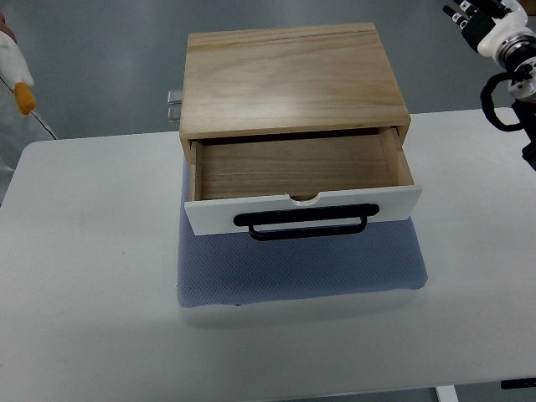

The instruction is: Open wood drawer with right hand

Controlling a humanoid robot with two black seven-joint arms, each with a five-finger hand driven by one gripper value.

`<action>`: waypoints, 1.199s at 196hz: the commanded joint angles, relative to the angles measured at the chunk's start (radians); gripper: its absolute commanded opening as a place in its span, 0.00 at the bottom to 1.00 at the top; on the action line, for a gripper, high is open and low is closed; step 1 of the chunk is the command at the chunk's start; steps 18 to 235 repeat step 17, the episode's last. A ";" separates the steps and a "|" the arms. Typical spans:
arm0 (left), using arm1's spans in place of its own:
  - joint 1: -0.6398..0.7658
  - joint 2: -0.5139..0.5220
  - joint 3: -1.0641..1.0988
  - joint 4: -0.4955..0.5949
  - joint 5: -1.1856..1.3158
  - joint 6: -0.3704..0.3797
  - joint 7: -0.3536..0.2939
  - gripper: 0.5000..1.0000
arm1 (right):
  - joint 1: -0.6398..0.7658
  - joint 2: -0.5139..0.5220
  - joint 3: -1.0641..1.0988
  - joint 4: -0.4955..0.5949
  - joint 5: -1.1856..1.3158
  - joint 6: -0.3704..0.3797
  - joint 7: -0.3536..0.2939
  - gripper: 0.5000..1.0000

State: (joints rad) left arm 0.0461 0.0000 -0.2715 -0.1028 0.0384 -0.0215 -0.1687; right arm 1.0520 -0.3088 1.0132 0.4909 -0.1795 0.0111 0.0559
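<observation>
On the surface (84,276), the wood drawer (301,180) stands open: rigid, light; grip its black handle (303,223). Right robot hand (479,21) holds nothing, fingers seemingly relaxed.

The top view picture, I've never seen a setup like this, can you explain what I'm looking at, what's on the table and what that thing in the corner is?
This is one camera on a humanoid robot, looking steeply down at its work. A white table carries a blue mat, and on the mat stands a wooden box. Its drawer is pulled out and looks empty; the white drawer front has a black handle. The thing in the upper right corner is the robot's right hand on its black and white arm, raised away from the box and holding nothing. The left hand is not visible. At the left edge something white with an orange tip shows; I cannot tell what it is.
</observation>
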 commanded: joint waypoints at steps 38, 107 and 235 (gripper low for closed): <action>0.000 0.000 0.000 0.000 0.000 0.000 0.000 1.00 | -0.017 0.011 0.001 0.000 0.006 0.001 0.004 0.89; 0.000 0.000 0.000 0.000 0.000 0.000 0.000 1.00 | -0.017 0.011 0.001 0.000 0.006 0.001 0.004 0.89; 0.000 0.000 0.000 0.000 0.000 0.000 0.000 1.00 | -0.017 0.011 0.001 0.000 0.006 0.001 0.004 0.89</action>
